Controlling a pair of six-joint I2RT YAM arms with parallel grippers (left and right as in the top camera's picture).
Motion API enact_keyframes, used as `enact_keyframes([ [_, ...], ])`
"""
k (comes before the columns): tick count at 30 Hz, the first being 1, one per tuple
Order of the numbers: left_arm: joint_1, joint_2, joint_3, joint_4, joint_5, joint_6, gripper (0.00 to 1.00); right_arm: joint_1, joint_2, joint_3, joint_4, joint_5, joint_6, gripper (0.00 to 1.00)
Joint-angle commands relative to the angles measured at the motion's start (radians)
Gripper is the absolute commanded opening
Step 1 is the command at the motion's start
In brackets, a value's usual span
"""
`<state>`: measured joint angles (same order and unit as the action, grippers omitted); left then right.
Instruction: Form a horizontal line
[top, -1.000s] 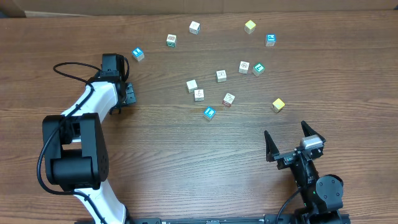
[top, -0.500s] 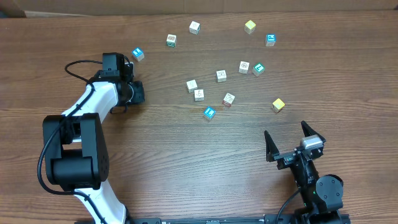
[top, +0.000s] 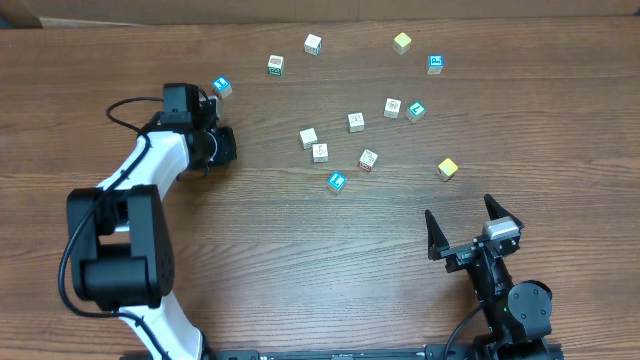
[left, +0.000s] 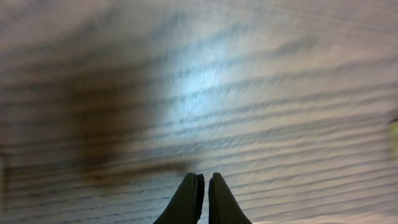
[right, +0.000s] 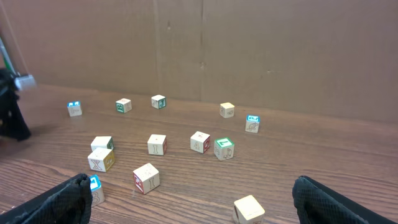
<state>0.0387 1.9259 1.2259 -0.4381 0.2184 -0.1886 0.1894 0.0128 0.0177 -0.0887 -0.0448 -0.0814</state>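
A horizontal line shows in the right wrist view; several small printed cubes lie scattered singly over the far half of the table. Among them are a blue cube (top: 222, 87), a white pair (top: 308, 138), a blue cube (top: 336, 182) and a yellow cube (top: 447, 169). My left gripper (top: 228, 146) (left: 206, 176) hovers low over bare wood, left of the white pair and below the far-left blue cube, shut with nothing between its fingers. My right gripper (top: 459, 212) (right: 191, 180) stands open at the near right, empty, with the yellow cube (right: 249, 209) just ahead of it.
A cardboard wall (right: 249, 50) runs along the table's far edge behind the cubes. More loose cubes sit at the back, such as a yellow one (top: 402, 42) and a blue one (top: 435, 64). The left arm's cable (top: 125, 105) loops beside its wrist.
My left gripper has slid to the right across the table, closer to the cubes. The right arm and all cubes have stayed put.
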Motion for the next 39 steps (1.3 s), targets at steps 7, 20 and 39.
enact_keyframes([
  [7,0.249,-0.148,0.082,0.042,-0.082,-0.130,0.04,-0.001,-0.011,-0.010,0.007,0.002,0.006,1.00],
  [20,0.600,-0.122,0.051,-0.112,-0.373,-0.322,0.04,-0.001,-0.011,-0.010,0.007,0.002,0.006,1.00],
  [39,0.747,-0.087,0.050,-0.263,-0.461,-0.276,1.00,-0.001,-0.011,-0.010,0.007,0.002,0.006,1.00],
])
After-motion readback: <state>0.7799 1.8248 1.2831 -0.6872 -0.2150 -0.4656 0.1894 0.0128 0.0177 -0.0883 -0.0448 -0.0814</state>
